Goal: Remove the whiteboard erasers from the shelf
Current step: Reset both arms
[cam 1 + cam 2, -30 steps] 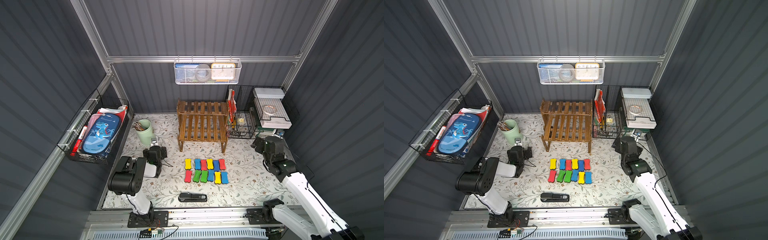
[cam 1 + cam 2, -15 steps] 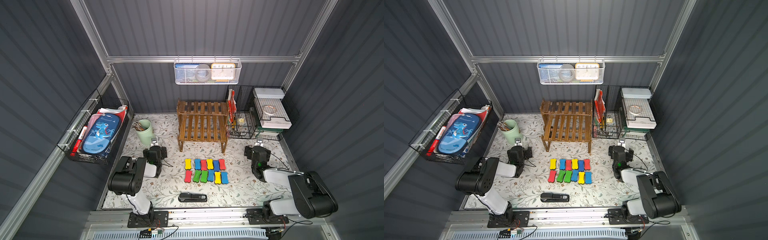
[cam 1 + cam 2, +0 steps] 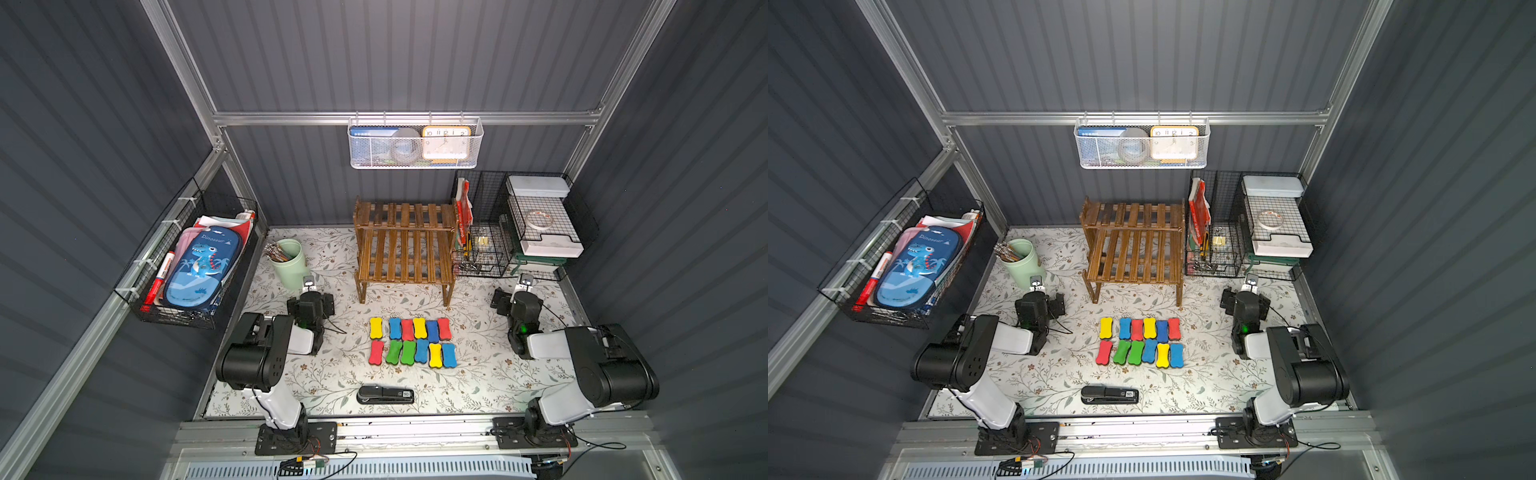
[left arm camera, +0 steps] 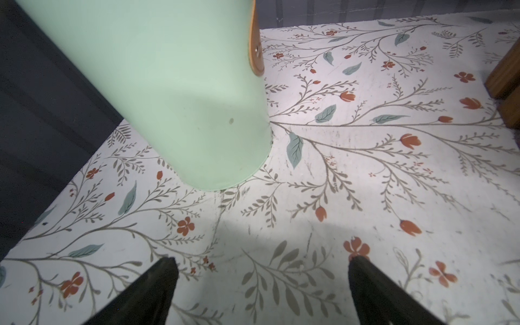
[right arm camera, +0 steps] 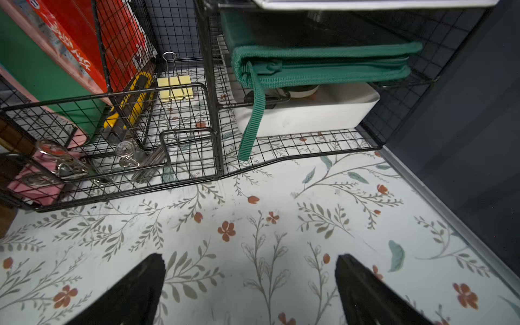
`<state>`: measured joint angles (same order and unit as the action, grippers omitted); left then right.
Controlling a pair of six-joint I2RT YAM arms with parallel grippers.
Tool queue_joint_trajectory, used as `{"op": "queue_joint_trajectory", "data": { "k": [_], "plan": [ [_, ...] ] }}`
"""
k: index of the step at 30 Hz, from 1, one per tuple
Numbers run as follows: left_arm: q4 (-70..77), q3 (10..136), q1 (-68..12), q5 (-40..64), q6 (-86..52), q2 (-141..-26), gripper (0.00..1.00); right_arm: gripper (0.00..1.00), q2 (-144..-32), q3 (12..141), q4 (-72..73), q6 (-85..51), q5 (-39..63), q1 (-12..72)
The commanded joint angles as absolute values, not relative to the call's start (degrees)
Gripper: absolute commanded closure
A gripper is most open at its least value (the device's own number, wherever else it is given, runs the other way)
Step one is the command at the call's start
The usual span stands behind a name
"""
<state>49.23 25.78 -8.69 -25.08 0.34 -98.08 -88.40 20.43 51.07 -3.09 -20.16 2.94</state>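
The whiteboard erasers [image 3: 408, 352] [image 3: 1136, 352] lie in two tidy rows on the floral mat, in front of the shelf. They are red, yellow, blue and green. The shelf [image 3: 405, 245] [image 3: 1133, 245] stands at the back middle, and both its slatted tiers show bare wood. My left gripper [image 3: 309, 291] [image 3: 1036, 289] [image 4: 260, 264] rests low on the mat, left of the erasers, facing a green cup; it is open and empty. My right gripper [image 3: 524, 289] [image 3: 1250, 289] [image 5: 249, 260] sits low to the right of the erasers, facing the wire organizer, open and empty.
A green cup [image 3: 289, 264] [image 4: 174, 92] of pencils stands back left. A black stapler [image 3: 385, 395] lies near the front edge. A black wire-grid organizer [image 3: 482, 249] [image 5: 140, 135] fills the back right corner. A white mesh basket [image 3: 415, 143] hangs on the back wall.
My right arm has folded back from a stretched-out pose and settled low on the mat near the wire organizer. The left arm and the erasers have not moved.
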Motion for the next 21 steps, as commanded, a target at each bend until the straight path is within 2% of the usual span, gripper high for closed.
{"op": "queue_joint_trajectory", "data": {
  "k": [1,3,8,21],
  "plan": [
    [49.1,26.6,-8.9,-25.1,-0.4,-97.9,0.01,0.01,-89.6,20.7,56.1,-4.3,-20.8,2.8],
    [49.1,26.6,-8.9,-25.1,-0.4,-97.9,0.01,0.01,-90.3,20.4,58.6,-3.5,-20.4,2.7],
    [49.1,26.6,-8.9,-25.1,-0.4,-97.9,0.01,0.01,-88.3,21.5,52.6,-4.5,-20.8,2.7],
    [49.1,26.7,-8.9,-25.0,-0.4,-97.9,0.01,0.01,-89.7,20.8,56.4,-4.1,-20.8,2.6]
  ]
}}
